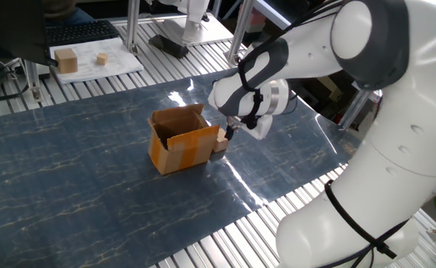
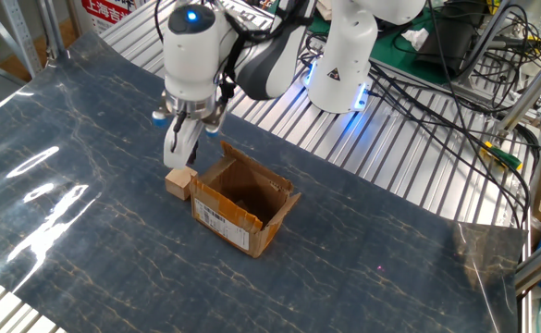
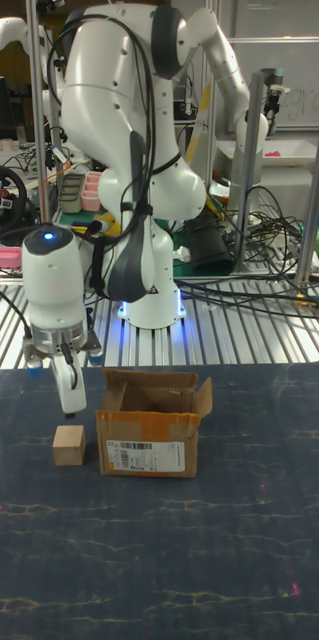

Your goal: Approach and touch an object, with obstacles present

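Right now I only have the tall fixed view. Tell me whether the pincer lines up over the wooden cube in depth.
Observer: In the other fixed view the pincer hangs just at the robot-side edge of the wooden cube, tips close to its top face.
Operator: Report what's inside the cardboard box.
Observer: That view looks down into the cardboard box. I see only bare cardboard inside.
Operator: List any other blocks around.
Observer: One fixed view shows a larger wooden block and a smaller wooden block on a white sheet, well beyond the box.
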Available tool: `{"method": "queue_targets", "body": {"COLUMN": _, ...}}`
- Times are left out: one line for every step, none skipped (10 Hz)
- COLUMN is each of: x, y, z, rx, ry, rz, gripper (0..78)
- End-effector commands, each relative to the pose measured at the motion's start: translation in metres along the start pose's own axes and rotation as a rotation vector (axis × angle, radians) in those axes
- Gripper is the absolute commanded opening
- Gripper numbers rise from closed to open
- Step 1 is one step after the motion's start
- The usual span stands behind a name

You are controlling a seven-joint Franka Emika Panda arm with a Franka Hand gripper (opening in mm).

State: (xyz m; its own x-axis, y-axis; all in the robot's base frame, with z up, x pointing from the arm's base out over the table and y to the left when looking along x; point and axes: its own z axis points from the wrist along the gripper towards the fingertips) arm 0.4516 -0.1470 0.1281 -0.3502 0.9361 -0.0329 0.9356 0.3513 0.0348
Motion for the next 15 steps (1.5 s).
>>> {"method": "queue_targets", "body": {"x": 0.002, "y": -0.004, "z": -0.031, "rx": 0.013, "ry": -0.002, "rz": -0.136, "gripper": 0.0}}
{"method": "queue_targets", "body": {"x": 0.006, "y": -0.006, "z": -0.042, "rx": 0.017, "ry": -0.012, "rz": -0.209, "gripper": 0.0}}
{"method": "queue_targets", "body": {"x": 0.008, "y": -0.007, "z": -0.048, "rx": 0.020, "ry": -0.017, "rz": -0.245, "gripper": 0.0}}
{"method": "queue_targets", "body": {"x": 0.011, "y": -0.013, "z": -0.066, "rx": 0.026, "ry": -0.012, "rz": -0.343, "gripper": 0.0}}
{"method": "queue_targets", "body": {"x": 0.013, "y": -0.018, "z": -0.078, "rx": 0.030, "ry": 0.003, "rz": -0.410, "gripper": 0.0}}
{"method": "queue_targets", "body": {"x": 0.013, "y": -0.023, "z": -0.089, "rx": 0.035, "ry": 0.016, "rz": -0.480, "gripper": 0.0}}
{"method": "queue_targets", "body": {"x": 0.014, "y": -0.027, "z": -0.098, "rx": 0.042, "ry": 0.021, "rz": -0.555, "gripper": 0.0}}
{"method": "queue_targets", "body": {"x": 0.014, "y": -0.028, "z": -0.100, "rx": 0.043, "ry": 0.022, "rz": -0.573, "gripper": 0.0}}
{"method": "queue_targets", "body": {"x": 0.019, "y": -0.032, "z": -0.108, "rx": 0.046, "ry": 0.022, "rz": -0.628, "gripper": 0.0}}
{"method": "queue_targets", "body": {"x": 0.020, "y": -0.032, "z": -0.109, "rx": 0.047, "ry": 0.022, "rz": -0.631, "gripper": 0.0}}
{"method": "queue_targets", "body": {"x": 0.029, "y": -0.036, "z": -0.116, "rx": 0.048, "ry": 0.022, "rz": -0.658, "gripper": 0.0}}
{"method": "queue_targets", "body": {"x": 0.032, "y": -0.037, "z": -0.118, "rx": 0.047, "ry": 0.022, "rz": -0.677, "gripper": 0.0}}
{"method": "queue_targets", "body": {"x": 0.035, "y": -0.038, "z": -0.119, "rx": 0.048, "ry": 0.022, "rz": -0.690, "gripper": 0.0}}
{"method": "queue_targets", "body": {"x": 0.038, "y": -0.040, "z": -0.122, "rx": 0.049, "ry": 0.024, "rz": -0.707, "gripper": 0.0}}
{"method": "queue_targets", "body": {"x": 0.042, "y": -0.041, "z": -0.125, "rx": 0.053, "ry": 0.024, "rz": -0.726, "gripper": 0.0}}
